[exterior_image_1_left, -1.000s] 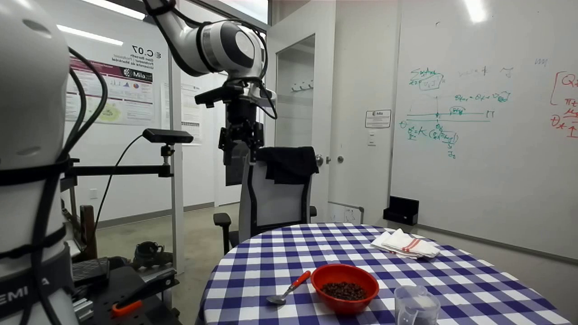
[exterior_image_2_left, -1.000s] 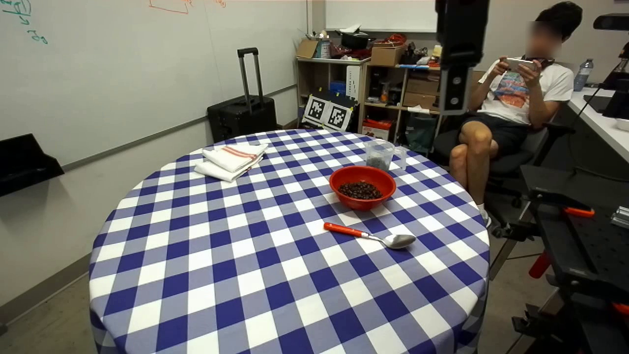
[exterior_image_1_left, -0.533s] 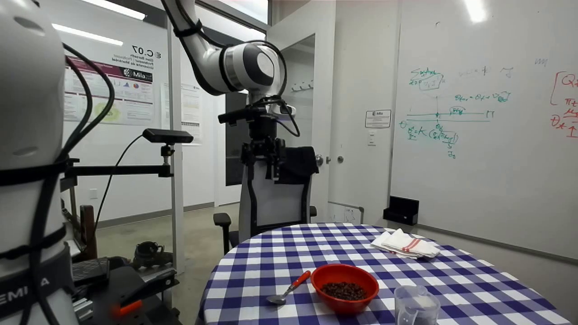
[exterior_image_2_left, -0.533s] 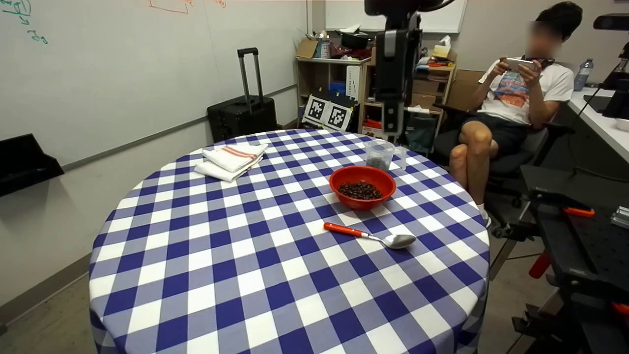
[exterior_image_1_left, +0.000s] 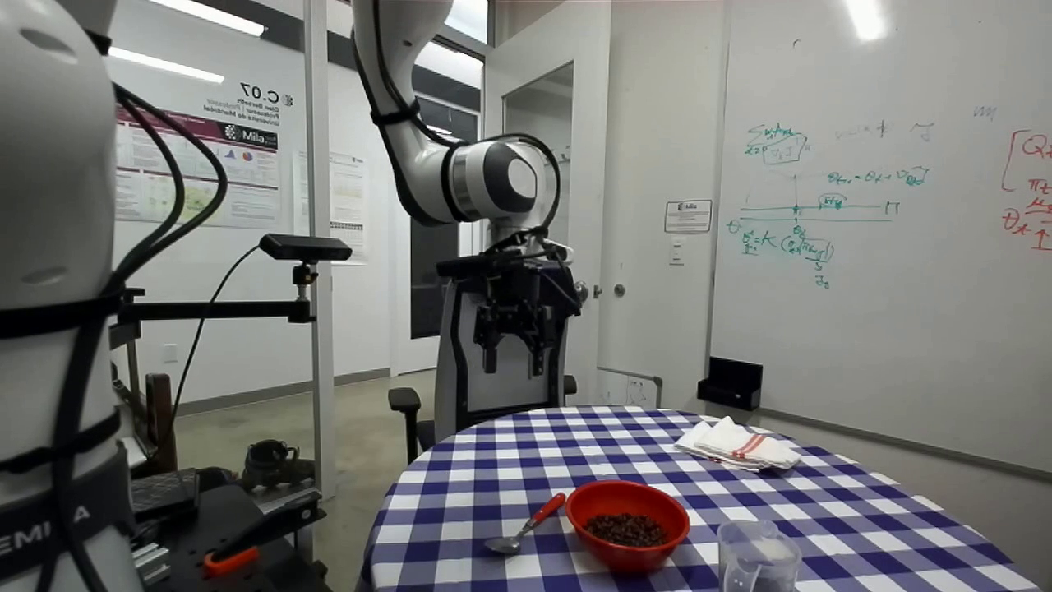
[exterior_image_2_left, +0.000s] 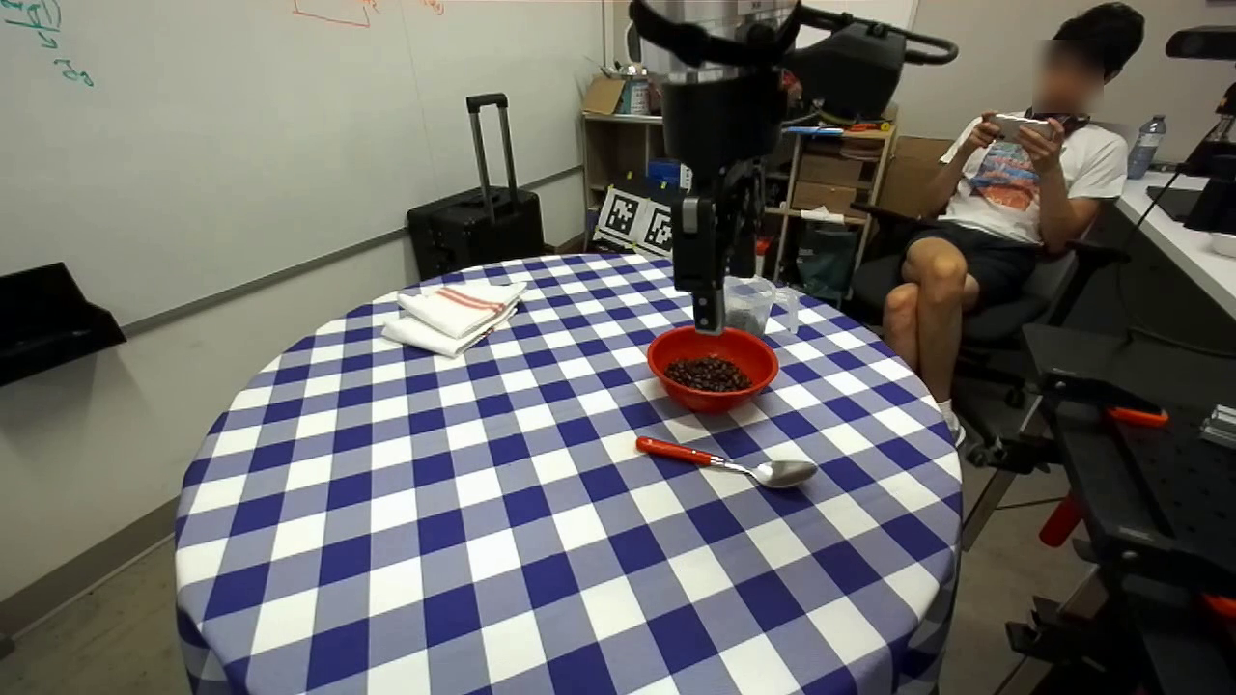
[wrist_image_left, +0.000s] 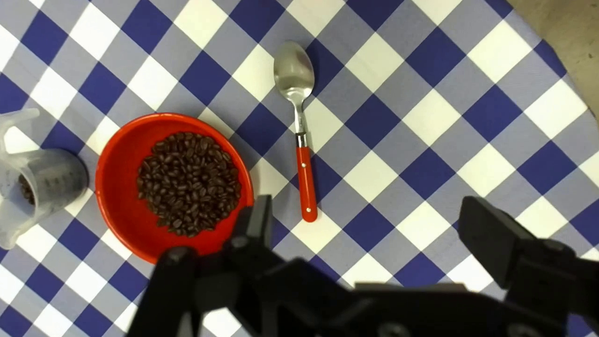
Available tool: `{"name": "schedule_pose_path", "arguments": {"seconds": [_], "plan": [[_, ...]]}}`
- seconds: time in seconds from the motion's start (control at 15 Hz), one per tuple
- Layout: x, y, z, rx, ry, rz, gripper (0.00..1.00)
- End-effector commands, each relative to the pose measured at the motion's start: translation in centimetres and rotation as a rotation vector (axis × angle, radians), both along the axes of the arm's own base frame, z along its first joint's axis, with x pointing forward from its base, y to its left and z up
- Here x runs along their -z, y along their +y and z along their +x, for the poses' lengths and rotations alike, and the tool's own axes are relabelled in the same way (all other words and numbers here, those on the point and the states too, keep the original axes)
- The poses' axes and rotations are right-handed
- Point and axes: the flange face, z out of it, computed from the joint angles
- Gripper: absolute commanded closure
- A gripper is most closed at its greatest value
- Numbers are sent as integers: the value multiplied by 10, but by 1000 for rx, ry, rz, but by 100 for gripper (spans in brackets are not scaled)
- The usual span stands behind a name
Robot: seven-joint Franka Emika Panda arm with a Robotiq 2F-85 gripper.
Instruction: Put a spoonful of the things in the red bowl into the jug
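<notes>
Dark brown beans point(wrist_image_left: 189, 182) fill part of the red bowl point(wrist_image_left: 117, 187), which stands upright on the checked table. Left of the bowl in the wrist view is the clear jug point(wrist_image_left: 58, 175), with some dark beans showing inside. A metal spoon point(wrist_image_left: 306, 182) with a red handle lies flat beside the bowl, apart from it. My gripper point(wrist_image_left: 367, 206) hangs above the table, pointing down, its fingers wide apart with nothing between them. In the wrist view the left finger overlaps the bowl's rim from above. Both exterior views show the gripper point(exterior_image_1_left: 514, 363) well above the tabletop.
A folded white cloth point(exterior_image_2_left: 454, 314) with red stripes lies on the table point(exterior_image_2_left: 435, 541). An office chair point(exterior_image_1_left: 505, 362) stands behind the table in an exterior view. Someone sits point(exterior_image_2_left: 1033, 183) beyond the far side, near a shelf.
My gripper has come down and moved in over the table, rightward in an exterior view. It has also turned, so both fingers now show apart. Bowl, spoon and jug are unmoved.
</notes>
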Motion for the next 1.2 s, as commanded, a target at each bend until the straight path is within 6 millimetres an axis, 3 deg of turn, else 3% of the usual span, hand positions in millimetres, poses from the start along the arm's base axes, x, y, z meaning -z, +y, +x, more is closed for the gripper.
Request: {"name": "schedule_pose_path", "arguments": {"seconds": [0.0,0.53,1.13], "plan": [[25,-17,29,6,-11,1,0],[73,-22,65,-3,-3,22,0],[131,-32,71,5,19,47,0]]}}
